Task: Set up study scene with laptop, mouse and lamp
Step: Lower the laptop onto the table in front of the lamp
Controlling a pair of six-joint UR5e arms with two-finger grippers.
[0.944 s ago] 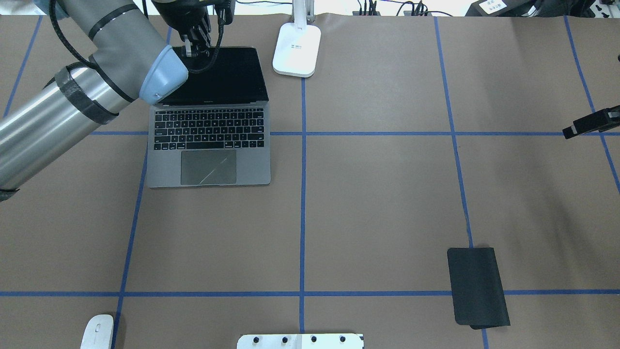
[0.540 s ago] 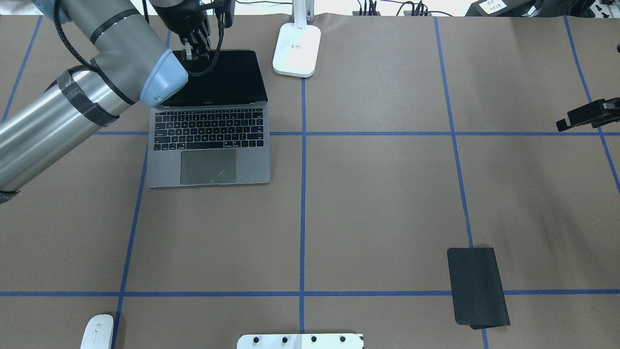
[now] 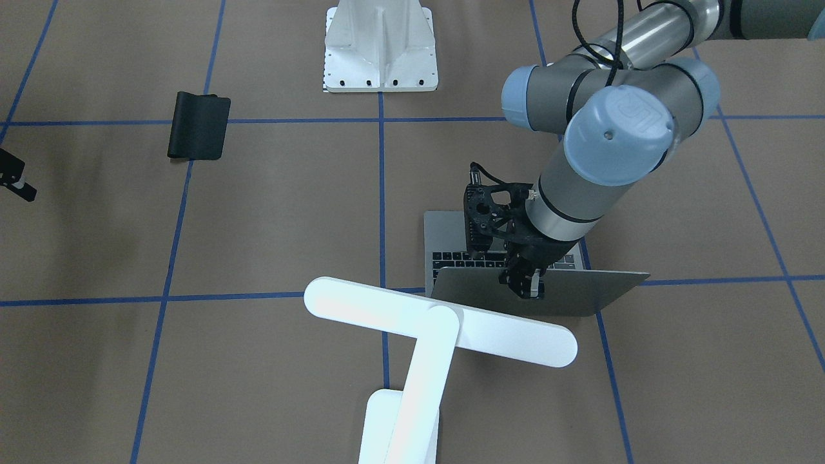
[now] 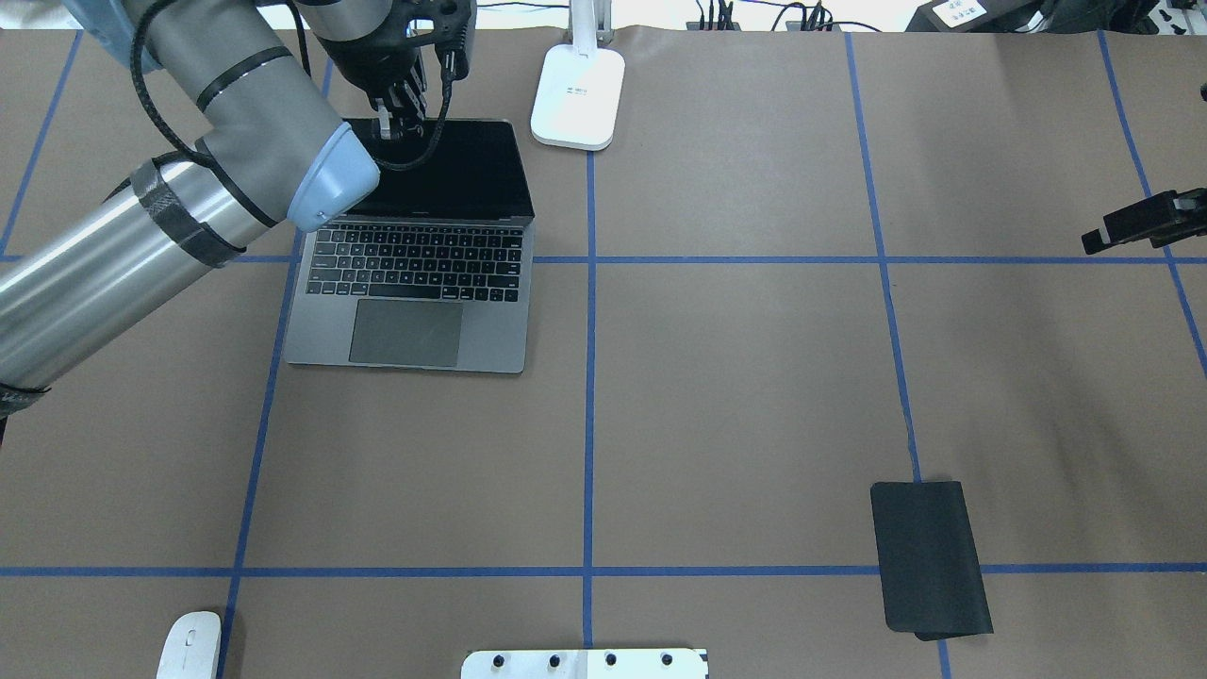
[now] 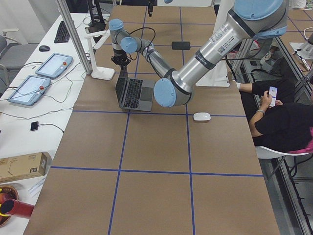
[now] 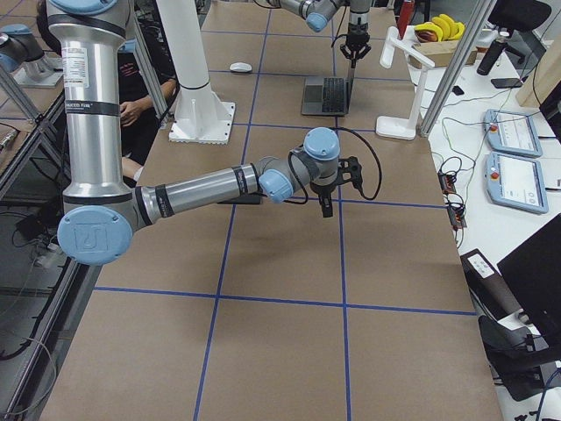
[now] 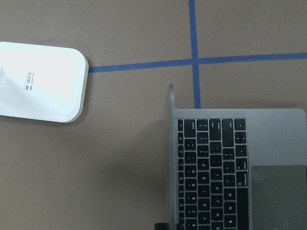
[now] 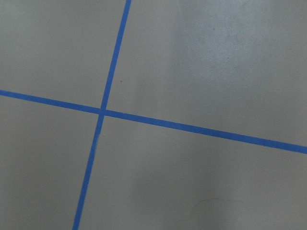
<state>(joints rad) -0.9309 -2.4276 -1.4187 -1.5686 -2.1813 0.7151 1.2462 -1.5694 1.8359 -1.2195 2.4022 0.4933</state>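
Note:
The laptop [image 4: 415, 311] stands open at the far left, with its lid near upright [image 3: 580, 293]. My left gripper [image 4: 391, 121] is shut on the top edge of the lid [image 7: 171, 158]. The lamp stands just right of the laptop, its base [image 4: 577, 94] on the table and its bar head [image 3: 438, 320] over the lid's far side. The mouse [image 4: 189, 644] lies at the near left edge, far from both grippers. My right gripper [image 4: 1099, 243] hovers at the right edge over bare table; I cannot tell whether it is open or shut.
A flat black pad [image 4: 929, 556] lies at the near right. The white ribbed pedestal [image 3: 380, 45] stands at the middle of the robot's side. Blue tape lines [image 8: 192, 127] cross the brown table cover. Operators and tablets sit beyond the table ends.
The left gripper has drawn the laptop lid towards the robot. The whole laptop has slid a little nearer and to the right and turned slightly. The right gripper has barely shifted.

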